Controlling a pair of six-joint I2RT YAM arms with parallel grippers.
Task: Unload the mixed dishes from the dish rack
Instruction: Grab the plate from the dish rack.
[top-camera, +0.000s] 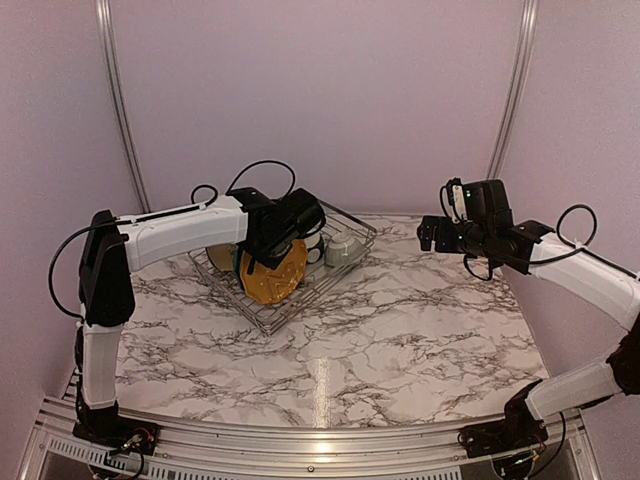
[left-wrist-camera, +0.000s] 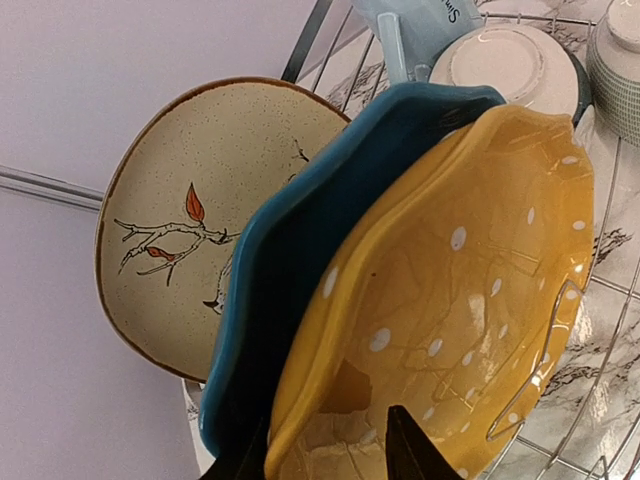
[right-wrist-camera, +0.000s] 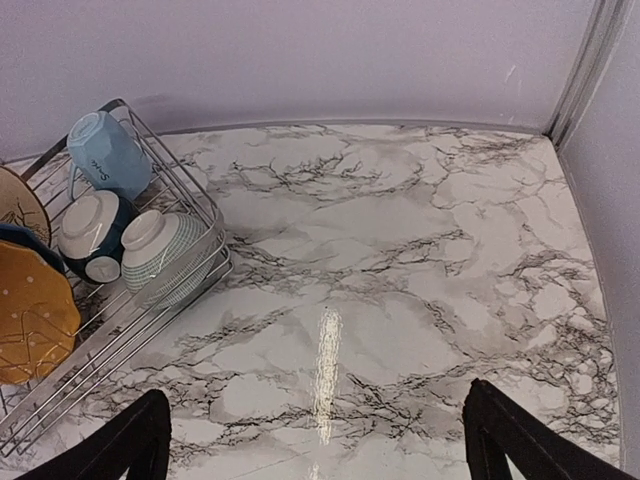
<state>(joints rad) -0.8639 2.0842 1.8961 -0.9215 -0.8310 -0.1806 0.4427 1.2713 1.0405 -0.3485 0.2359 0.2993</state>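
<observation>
The wire dish rack (top-camera: 262, 322) sits at the back left of the table. In it stand three plates on edge: cream with a leaf motif (left-wrist-camera: 190, 210), blue (left-wrist-camera: 300, 250) and mustard yellow (left-wrist-camera: 470, 260). Behind them lie a pale blue mug (left-wrist-camera: 420, 25), a dark teal and white bowl (left-wrist-camera: 500, 60) and a grey-green bowl (left-wrist-camera: 615, 60). My left gripper (left-wrist-camera: 325, 455) is open, its jaws astride the mustard plate's rim, one finger between blue and mustard. My right gripper (right-wrist-camera: 315, 440) is open wide and empty, high above the marble at the right.
The rack's near wire wall (right-wrist-camera: 130, 330) lies left of my right gripper. The marble table (top-camera: 400, 340) extends in front of and right of the rack. Purple walls enclose the back and sides, with a metal post (right-wrist-camera: 580, 70) in the right corner.
</observation>
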